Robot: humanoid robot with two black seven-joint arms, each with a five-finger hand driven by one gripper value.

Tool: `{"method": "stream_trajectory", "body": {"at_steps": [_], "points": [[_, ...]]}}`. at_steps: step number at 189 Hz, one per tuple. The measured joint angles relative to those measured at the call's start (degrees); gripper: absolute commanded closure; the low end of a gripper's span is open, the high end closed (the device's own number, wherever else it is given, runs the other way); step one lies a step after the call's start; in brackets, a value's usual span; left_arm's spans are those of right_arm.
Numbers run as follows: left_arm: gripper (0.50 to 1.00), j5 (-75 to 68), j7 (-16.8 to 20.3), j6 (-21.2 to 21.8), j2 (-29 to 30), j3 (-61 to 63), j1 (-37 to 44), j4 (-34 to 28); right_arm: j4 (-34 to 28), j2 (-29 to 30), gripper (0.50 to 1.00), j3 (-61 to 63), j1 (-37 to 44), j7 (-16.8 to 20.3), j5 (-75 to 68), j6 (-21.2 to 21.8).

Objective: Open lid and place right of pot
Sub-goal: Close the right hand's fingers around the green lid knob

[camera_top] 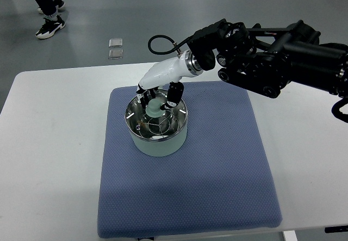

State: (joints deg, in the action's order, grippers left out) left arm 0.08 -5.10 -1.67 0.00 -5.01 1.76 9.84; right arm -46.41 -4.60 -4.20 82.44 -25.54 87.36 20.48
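Observation:
A pale green pot [159, 141] stands on the blue mat [217, 170], left of its middle. A glass lid [157, 122] with a steel rim and a pale green knob [156, 109] sits on the pot. My right arm comes in from the right edge. Its white hand [158, 98] hangs right over the lid, dark fingers [174, 96] down on both sides of the knob, closed around it. The lid rests level on the pot. My left arm does not show.
The mat lies on a white table [49, 159]. To the right of the pot the mat is bare. A person's legs and shoes [50, 26] show on the grey floor at the top left, beside two small floor plates [115, 48].

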Motion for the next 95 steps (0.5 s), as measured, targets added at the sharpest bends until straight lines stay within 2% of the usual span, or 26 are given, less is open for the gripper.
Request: {"method": "stream_trajectory", "body": {"at_steps": [1,17,66,95], "points": [[0.500,0.00,0.00,0.00,0.00,0.00,0.00,0.00,0.00,0.00,0.913,0.00,-0.01,0.00,0.00,0.00],[0.500,0.00,0.00,0.00,0.00,0.00,0.00,0.00,0.00,-0.04,0.932,-0.01,-0.07,0.00,0.00,-0.01],[0.500,0.00,0.00,0.00,0.00,0.00,0.00,0.00,0.00,-0.41,0.944,0.14,-0.14,-0.03,-0.24,0.00],[0.500,0.00,0.00,0.00,0.00,0.00,0.00,0.00,0.00,-0.83,0.985,0.34,-0.35,-1.05,-0.57,0.00]]}}
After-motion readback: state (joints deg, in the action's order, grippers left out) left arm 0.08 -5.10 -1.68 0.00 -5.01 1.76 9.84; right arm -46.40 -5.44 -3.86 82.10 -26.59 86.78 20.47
